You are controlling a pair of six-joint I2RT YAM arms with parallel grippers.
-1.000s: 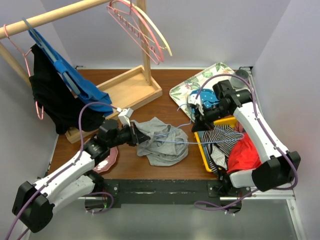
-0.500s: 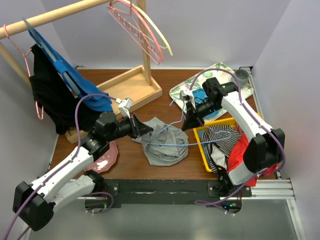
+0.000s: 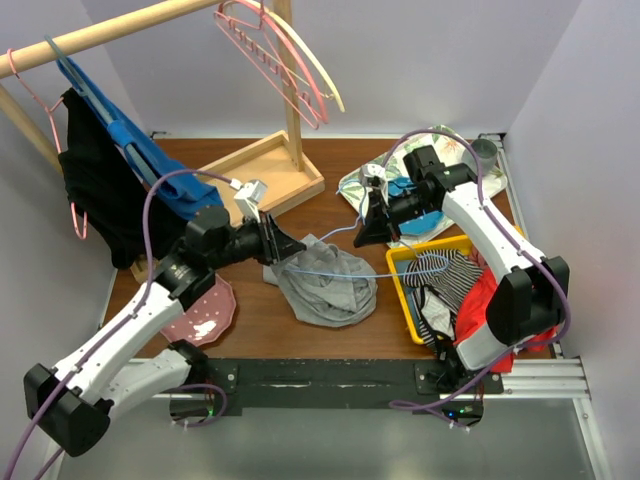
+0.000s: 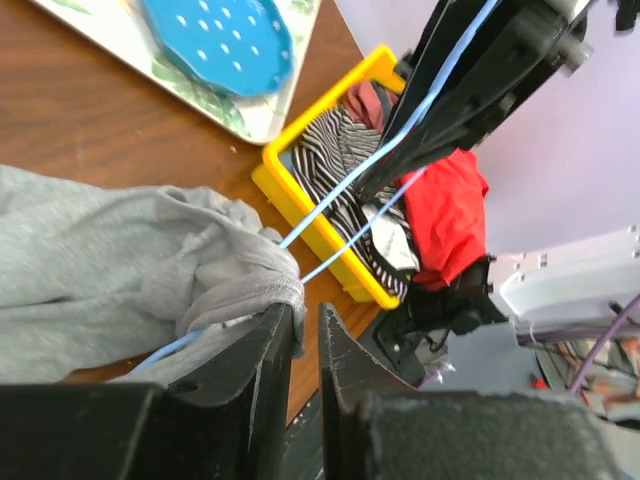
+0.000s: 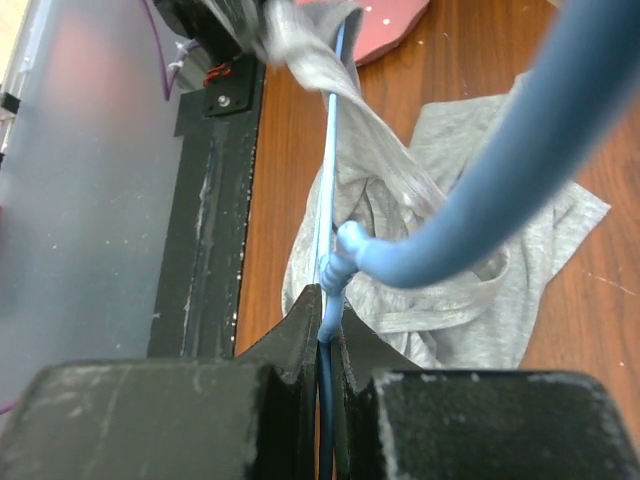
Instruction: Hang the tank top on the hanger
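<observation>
Held hanger (image 5: 500, 170) clamped in right claw (image 5: 325, 300) for threading; had left claw (image 4: 308, 320) barely parted at tank top (image 4: 100, 260), seemingly gripping nothing.

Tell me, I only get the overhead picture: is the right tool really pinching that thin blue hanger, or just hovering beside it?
Observer: Pinching. The right wrist view shows the right tool shut on the pale-blue hanger, where its wire meets the hook.
Operator: And the left tool, has it got the grey top?
Observer: The left wrist view shows the left tool with its fingers slightly apart. A fold of the tank top lies against one tip, with nothing between them.
Operator: What's the blue thing behind the right arm?
Observer: A blue dish with pale dots, on a floral tray.
</observation>
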